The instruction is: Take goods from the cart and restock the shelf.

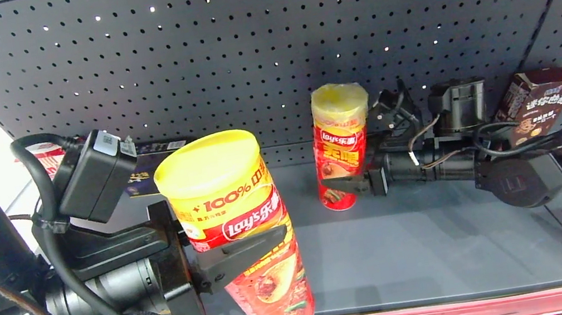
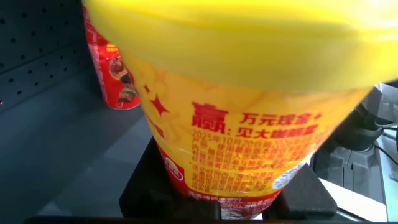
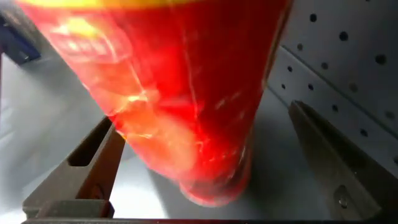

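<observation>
Mid-restock, at the placing stage. Grips a yellow-lidded chips can (image 1: 218,190) in the left gripper (image 1: 257,240), jaws closed on its middle, tilted and hanging above the front edge of the shelf (image 1: 414,249) toward its left end. Straddles a second can (image 1: 341,148) with the right gripper (image 1: 339,171), fingers spread, one clearly apart from the can wall in the right wrist view. That can is upright near the shelf's back edge, just off the pegboard (image 1: 263,42). Looks set down, not yet gripped. Next, likely: close the right gripper on the second can. Then carry the chips can inward, bring it upright, lower it beside the second can, and open only once flat on the shelf. Risk: tips over if let go tilted.
</observation>
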